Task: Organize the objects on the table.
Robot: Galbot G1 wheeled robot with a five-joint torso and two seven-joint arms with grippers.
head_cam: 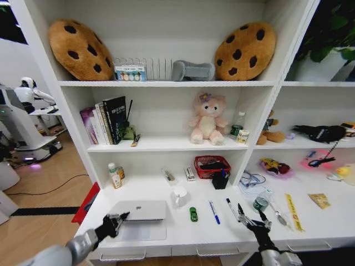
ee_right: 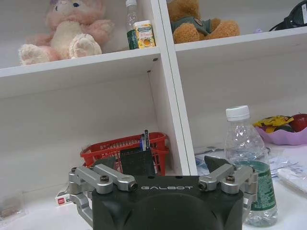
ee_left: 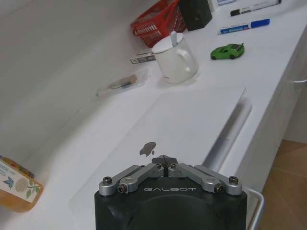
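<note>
Step in hand: left gripper (head_cam: 118, 219), fingers pressed together, poised at the partly open silver laptop (head_cam: 138, 211) on the tabletop (head_cam: 183, 235). Right gripper (head_cam: 248, 218), spread, hovers beside the black pen (head_cam: 231, 208). Next move likely calls for spreading before any grasp.

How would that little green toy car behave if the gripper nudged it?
The green toy car sits on wheels on the smooth white desk, so it would probably roll away. It looks small and light, so likely easy to knock aside.

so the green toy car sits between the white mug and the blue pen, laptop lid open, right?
Not quite: the laptop lid is only partly open, as the head view shows. The green toy car does sit between the white mug and the blue pen.
</note>
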